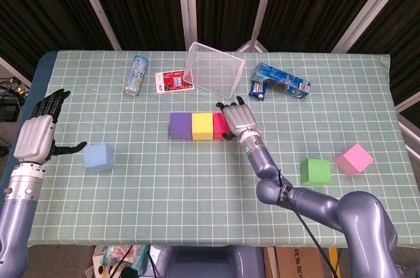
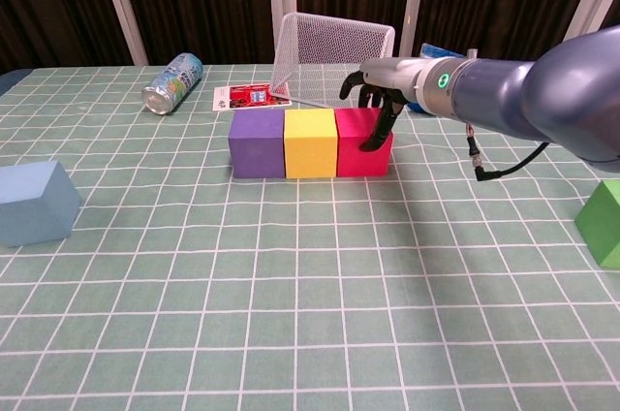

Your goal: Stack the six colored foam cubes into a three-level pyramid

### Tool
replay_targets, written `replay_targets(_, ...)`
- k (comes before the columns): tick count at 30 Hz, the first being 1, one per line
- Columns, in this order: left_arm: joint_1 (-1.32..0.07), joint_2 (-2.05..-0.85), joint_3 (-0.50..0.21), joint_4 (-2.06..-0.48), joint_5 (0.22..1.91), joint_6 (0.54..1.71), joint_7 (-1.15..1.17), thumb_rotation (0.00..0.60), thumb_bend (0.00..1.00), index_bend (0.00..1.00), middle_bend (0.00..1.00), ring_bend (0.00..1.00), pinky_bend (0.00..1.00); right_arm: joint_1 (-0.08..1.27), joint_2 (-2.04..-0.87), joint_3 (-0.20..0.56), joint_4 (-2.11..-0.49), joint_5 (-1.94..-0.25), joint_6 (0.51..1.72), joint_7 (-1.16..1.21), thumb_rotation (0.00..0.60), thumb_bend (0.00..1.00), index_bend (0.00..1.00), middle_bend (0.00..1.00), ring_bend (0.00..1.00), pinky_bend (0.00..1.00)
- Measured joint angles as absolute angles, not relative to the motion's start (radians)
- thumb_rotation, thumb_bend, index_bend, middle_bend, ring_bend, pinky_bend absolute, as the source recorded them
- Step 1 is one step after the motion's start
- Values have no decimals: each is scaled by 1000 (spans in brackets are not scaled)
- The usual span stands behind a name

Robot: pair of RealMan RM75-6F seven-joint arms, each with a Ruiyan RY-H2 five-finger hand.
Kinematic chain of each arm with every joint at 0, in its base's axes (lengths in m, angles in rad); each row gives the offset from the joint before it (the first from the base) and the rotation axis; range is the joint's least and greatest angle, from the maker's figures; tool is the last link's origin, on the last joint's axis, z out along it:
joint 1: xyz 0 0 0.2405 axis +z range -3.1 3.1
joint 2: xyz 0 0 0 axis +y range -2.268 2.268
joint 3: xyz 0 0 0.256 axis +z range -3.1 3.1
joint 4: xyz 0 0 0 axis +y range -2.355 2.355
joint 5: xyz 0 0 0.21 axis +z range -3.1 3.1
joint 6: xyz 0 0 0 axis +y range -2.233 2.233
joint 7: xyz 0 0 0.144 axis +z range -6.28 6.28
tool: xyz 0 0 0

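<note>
I see purple cube, yellow cube, red cube; green-and-white checked cloth.

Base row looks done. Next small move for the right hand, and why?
Probably lift the right hand off the red cube: it now sits flush against yellow and purple, so the base row looks complete. Then go for the green cube.

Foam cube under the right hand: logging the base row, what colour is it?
Red foam cube, clearest in chest view.
</note>
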State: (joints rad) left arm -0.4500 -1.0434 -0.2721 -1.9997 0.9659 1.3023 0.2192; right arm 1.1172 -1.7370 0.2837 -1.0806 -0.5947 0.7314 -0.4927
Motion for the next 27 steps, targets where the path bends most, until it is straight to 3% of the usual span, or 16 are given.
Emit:
replay_targets(13,-449,-1039,-274,-2002,962,1302,218,600,45,0,0,0,25,1119,-1745,278,-1076,-591,739,-501,600,264,122,411,242,0)
replay_targets(18,-449,-1037,-274,-2003,961,1301,219,600,44,0,0,0,18,1117,-1743,277,-1081,-594,748,-502,600,263,7,320,182,0)
replay_targets(27,-448,-1032,-274,-2007,961,1299,217,600,44,0,0,0,18,1115,-1729,268,-1116,-566,756,-532,600,263,0,151,61,0)
